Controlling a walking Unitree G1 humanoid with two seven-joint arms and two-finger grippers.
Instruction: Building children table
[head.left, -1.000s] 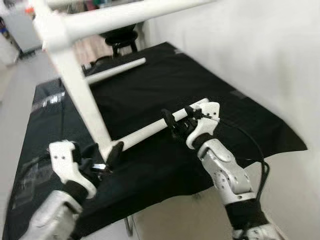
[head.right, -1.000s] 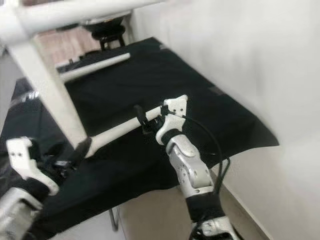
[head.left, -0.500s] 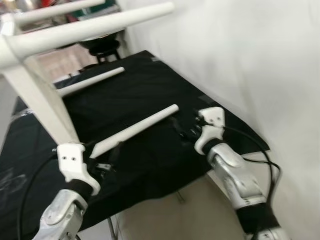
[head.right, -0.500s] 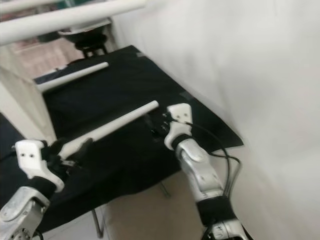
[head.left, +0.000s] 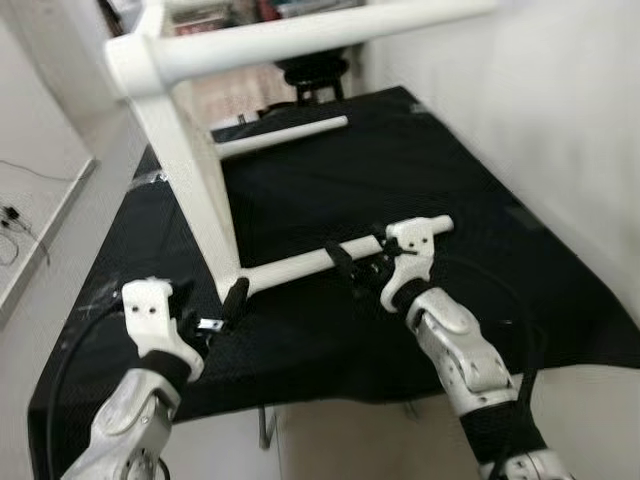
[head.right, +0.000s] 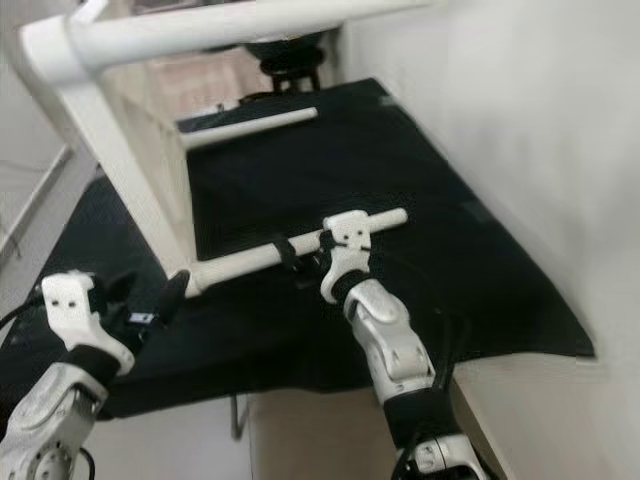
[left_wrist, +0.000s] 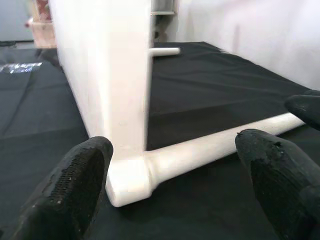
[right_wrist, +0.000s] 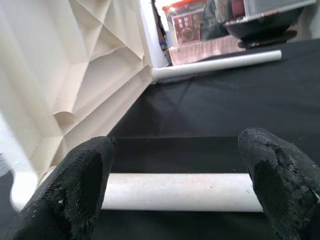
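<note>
We judged the step in hand to be taking hold of the assembled table, which stood on edge on the black-draped counter (head.left: 470, 170). One leg (head.left: 300, 265) lay at the tabletop's lower corner, running from there toward three o'clock. Our right gripper (head.left: 362, 268) straddled the leg's middle, jaws released, pads either side without touching. Our left gripper (head.left: 225, 312) hovered at seven o'clock of the joint, jaws likewise spread, holding nothing. To do it well, we reckoned the right should close squarely on the leg while the left took hold of the corner. We counted three legs: this one, another (head.left: 330, 30) already fitted at the top, and a third fitted at twelve o'clock.
</note>
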